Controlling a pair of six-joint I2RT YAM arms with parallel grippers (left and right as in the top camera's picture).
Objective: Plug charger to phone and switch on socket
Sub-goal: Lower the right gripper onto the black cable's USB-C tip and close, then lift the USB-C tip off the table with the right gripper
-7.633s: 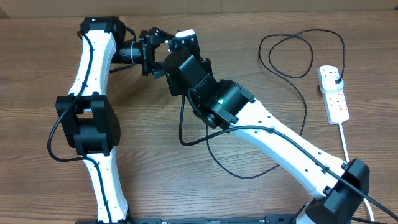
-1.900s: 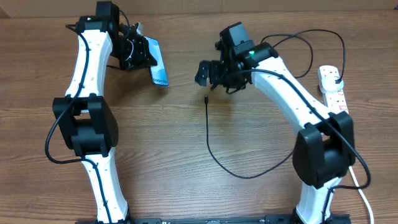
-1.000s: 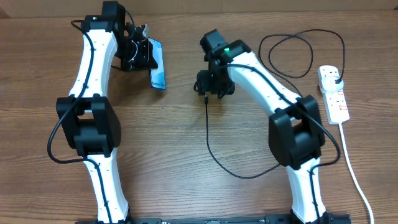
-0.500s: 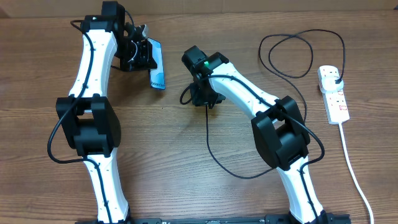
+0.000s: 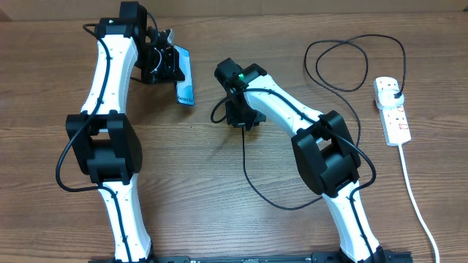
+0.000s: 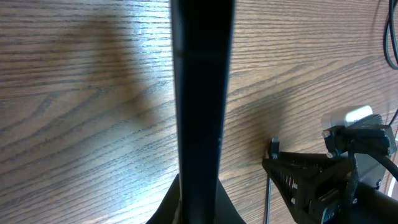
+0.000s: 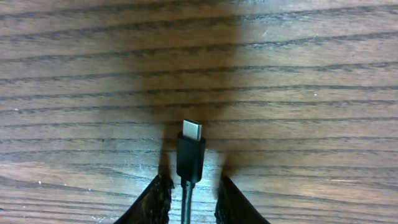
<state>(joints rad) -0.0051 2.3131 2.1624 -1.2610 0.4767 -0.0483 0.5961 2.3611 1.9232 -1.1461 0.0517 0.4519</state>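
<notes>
Right wrist: right gripper (image 7: 191, 182) jaws apart, straddling charger (image 7: 190, 152) tip, flat on table (image 7: 74, 62), lower centre. Risk: off-centre closing could skew tip, spoiling insertion. Overhead, upper left: left gripper (image 5: 162, 64) clamped on phone (image 5: 186, 84). Phone port hidden; socket (image 5: 392, 109) switch state unreadable, right edge.
</notes>
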